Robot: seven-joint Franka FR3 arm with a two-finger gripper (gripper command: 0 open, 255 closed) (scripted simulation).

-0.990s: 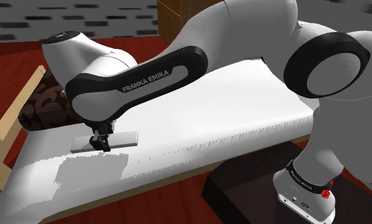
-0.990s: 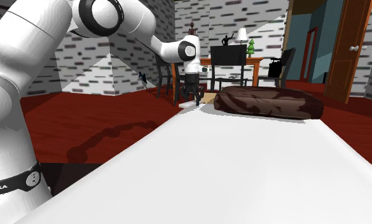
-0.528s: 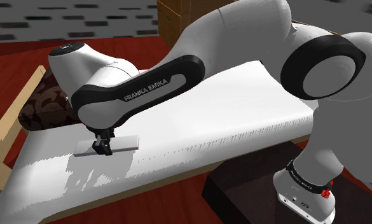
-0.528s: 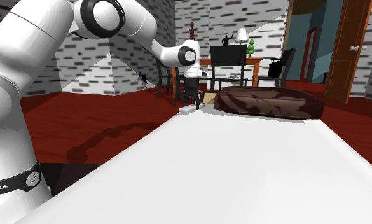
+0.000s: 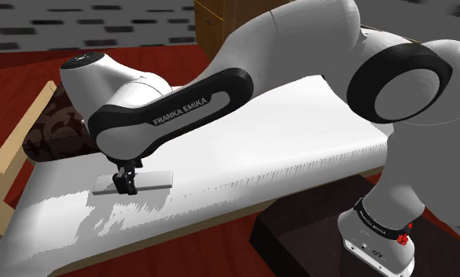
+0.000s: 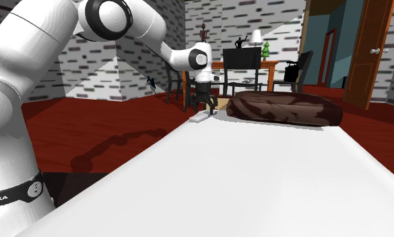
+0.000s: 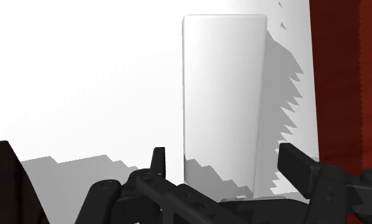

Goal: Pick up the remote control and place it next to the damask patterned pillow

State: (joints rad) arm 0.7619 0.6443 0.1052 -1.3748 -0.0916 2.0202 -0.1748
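The remote control (image 5: 153,178) is a flat pale grey slab lying on the white bed (image 5: 299,134), a short way from the dark brown damask patterned pillow (image 5: 55,130). My gripper (image 5: 126,185) hangs right over the remote's middle. In the wrist view the gripper (image 7: 227,168) is open: the fingers (image 7: 158,167) stand on either side of the remote (image 7: 224,95), with a small gap on each side. In the second exterior view the remote (image 6: 200,116) lies at the bed's far corner under the gripper (image 6: 203,108), left of the pillow (image 6: 283,108).
A light wooden bed frame (image 5: 16,149) runs along the shoulder view's left. Red floor surrounds the bed, and the dark stand (image 5: 314,236) sits at lower right. Beyond the bed are a desk with a chair (image 6: 242,67) and a wooden door (image 6: 377,54).
The arm came down and set the remote flat on the bed near the pillow. In the last half second the fingers opened and let it go.
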